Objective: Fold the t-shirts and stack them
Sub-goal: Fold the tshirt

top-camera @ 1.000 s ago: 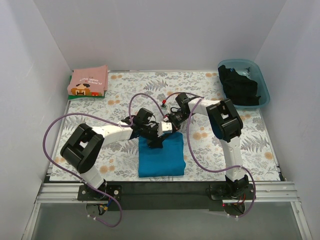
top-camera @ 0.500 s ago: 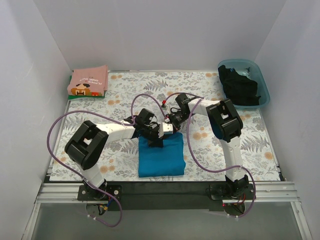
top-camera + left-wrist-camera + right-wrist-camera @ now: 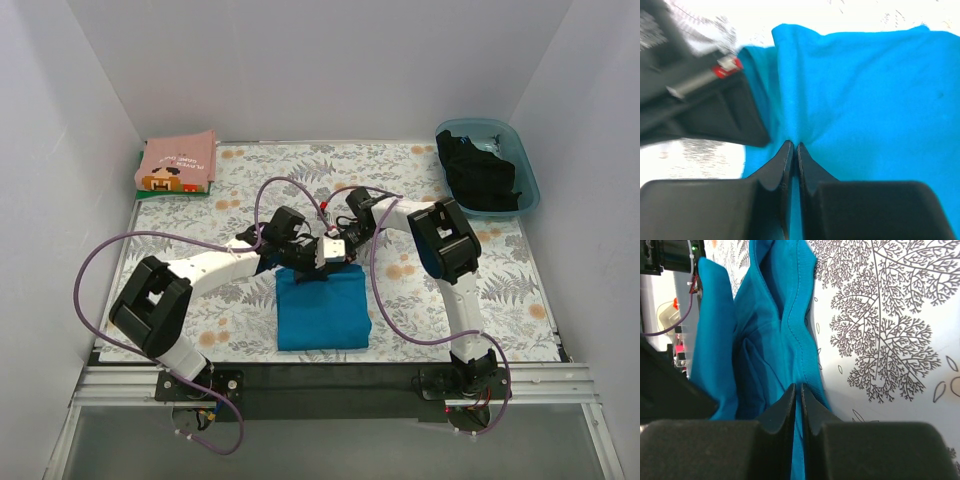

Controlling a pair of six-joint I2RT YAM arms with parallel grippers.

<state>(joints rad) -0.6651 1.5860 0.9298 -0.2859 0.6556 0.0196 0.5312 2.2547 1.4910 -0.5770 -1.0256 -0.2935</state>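
Teal t-shirt (image 3: 322,312) folded on tabletop (image 3: 400,170), centre front, long axis front to back. Clamped at far edge by left fingers (image 3: 782,167) and right fingers (image 3: 810,410), side by side. Pink t-shirt (image 3: 178,165) far-left, left fingers nearer.

Even bright light; left wrist view blurred, background overexposed.
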